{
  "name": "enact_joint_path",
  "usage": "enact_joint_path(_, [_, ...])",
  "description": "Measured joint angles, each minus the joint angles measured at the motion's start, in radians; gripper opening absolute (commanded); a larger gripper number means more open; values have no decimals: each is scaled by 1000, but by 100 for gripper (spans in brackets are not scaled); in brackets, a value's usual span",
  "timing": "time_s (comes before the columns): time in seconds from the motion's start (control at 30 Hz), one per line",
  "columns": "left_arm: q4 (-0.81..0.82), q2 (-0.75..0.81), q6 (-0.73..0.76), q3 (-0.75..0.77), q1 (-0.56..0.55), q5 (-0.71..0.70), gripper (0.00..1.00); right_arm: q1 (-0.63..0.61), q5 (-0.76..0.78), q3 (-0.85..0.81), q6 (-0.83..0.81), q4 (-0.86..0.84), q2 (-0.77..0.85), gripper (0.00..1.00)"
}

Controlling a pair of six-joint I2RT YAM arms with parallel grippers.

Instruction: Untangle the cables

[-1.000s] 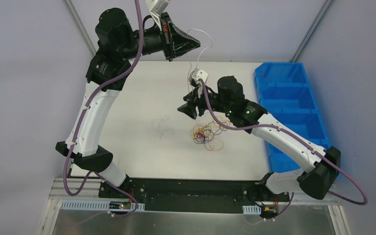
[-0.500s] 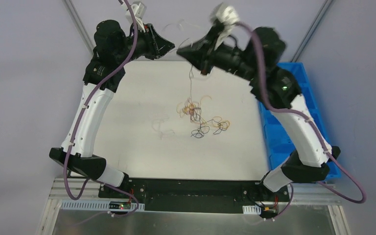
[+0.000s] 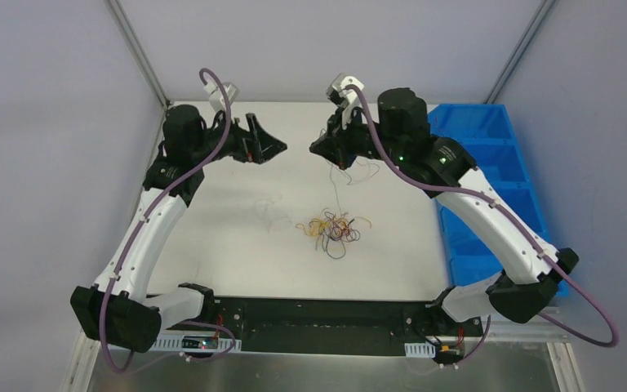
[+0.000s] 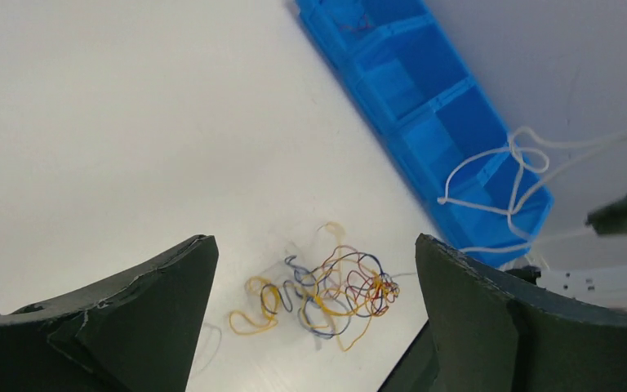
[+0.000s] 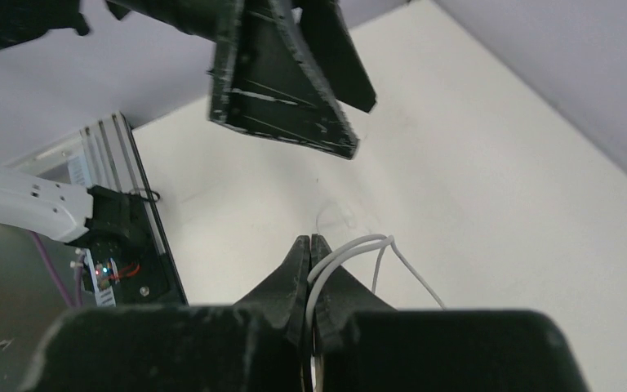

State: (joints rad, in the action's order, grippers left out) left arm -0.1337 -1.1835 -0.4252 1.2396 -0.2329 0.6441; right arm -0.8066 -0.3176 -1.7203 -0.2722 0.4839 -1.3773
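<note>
A small knotted clump of cables (image 3: 333,227), orange, yellow, red and dark blue, lies on the white table (image 3: 212,245) between the two arms. It also shows below and between the left fingers, the clump (image 4: 326,290) well apart from them. My left gripper (image 3: 268,139) hovers open and empty over the back half of the table, a little left of the middle. My right gripper (image 3: 324,149) faces it, shut on a white cable (image 5: 351,249) that loops out of the jaws (image 5: 310,242). The white cable (image 4: 498,184) dangles in the air toward the table (image 3: 351,169).
A blue bin (image 3: 490,180) with several compartments runs along the table's right edge. A faint pale loop (image 3: 269,208) lies on the table left of the clump. The left gripper's fingers (image 5: 286,90) hang close in front of the right gripper.
My left gripper has opened and let go of the white cable. The left arm has come down from high up. The right gripper shut on the white cable; the clump settled on the table.
</note>
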Motion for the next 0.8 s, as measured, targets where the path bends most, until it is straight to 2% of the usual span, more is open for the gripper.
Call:
enact_joint_path(0.03, [2, 26, 16, -51, 13, 15, 98, 0, 3, 0, 3, 3, -25, 0])
enact_joint_path(0.2, [38, 109, 100, -241, 11, 140, 99, 0, 13, -39, 23, 26, -59, 0])
enact_joint_path(0.3, [56, 144, 166, -291, -47, 172, 98, 0, 18, -99, 34, 26, -59, 0])
enact_joint_path(0.4, [114, 142, 239, -293, -164, 177, 95, 0, 22, -162, 51, 23, -58, 0])
enact_joint_path(0.47, [185, 114, 275, -292, -249, 171, 89, 0, 24, -202, 64, 26, -59, 0])
enact_joint_path(0.53, [246, 66, 295, -286, -307, 151, 79, 0, 25, -246, 74, 34, -66, 0])
enact_joint_path(0.6, [310, -15, 318, -270, -356, 108, 60, -1, 26, -315, 83, 46, -86, 0])
enact_joint_path(0.63, [341, -60, 328, -266, -374, 82, 55, -2, 26, -357, 86, 54, -101, 0])
enact_joint_path(0.73, [416, -188, 342, -284, -402, 34, 46, -2, 45, -530, 82, 83, -166, 0])
enact_joint_path(0.8, [451, -246, 351, -343, -403, 9, 44, 6, 64, -630, 71, 98, -201, 0])
